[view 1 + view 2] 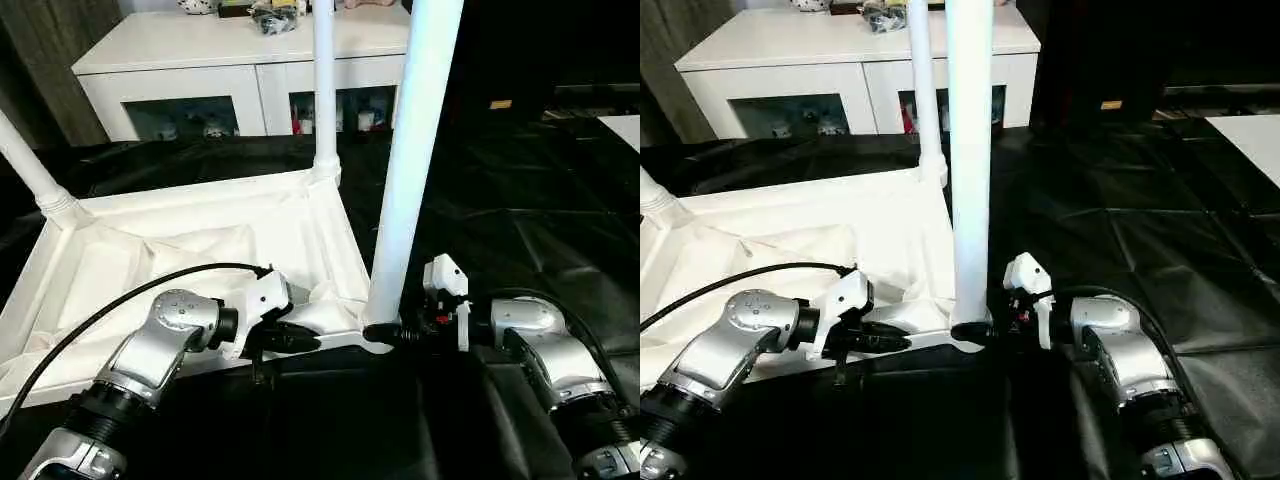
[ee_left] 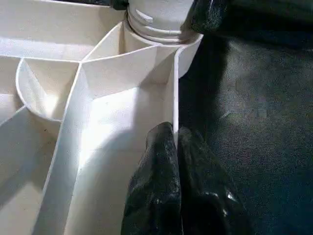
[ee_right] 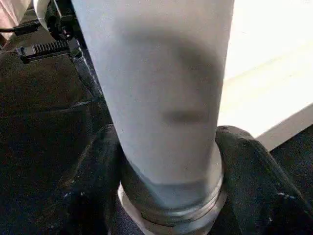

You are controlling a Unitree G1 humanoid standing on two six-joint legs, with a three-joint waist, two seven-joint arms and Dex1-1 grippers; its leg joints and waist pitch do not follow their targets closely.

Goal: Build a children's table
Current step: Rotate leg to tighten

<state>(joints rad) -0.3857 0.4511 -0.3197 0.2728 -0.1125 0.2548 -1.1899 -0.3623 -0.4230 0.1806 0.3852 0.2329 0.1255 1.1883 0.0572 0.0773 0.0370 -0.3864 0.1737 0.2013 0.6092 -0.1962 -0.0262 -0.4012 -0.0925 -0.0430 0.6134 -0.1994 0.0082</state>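
Left gripper (image 1: 305,341) pinched tight on the near rim of the tabletop (image 1: 190,262), black fingers (image 2: 161,196) pressed together with the thin white edge wall caught between them, one finger inside the ribbed underside, the other outside over the black sheet (image 1: 520,200). Right gripper (image 1: 385,333) reaching in level from the right, closed around the base of the nearest leg (image 1: 415,150), one finger (image 3: 254,171) on each side of the threaded collar just where it enters the corner socket. Upside down on the black sheet, the children's table, ribs facing up, near right corner held between the two grippers. Nearest leg standing upright from that corner and running out of the top of the head views. Second leg (image 1: 324,90) upright at the far right corner; third leg (image 1: 28,160) rising at a slant from the far left corner. Black cable (image 1: 110,310) looping from the left wrist across the underside. Beyond the table, well apart, a white cabinet (image 1: 200,60) with glass doors, small items on top
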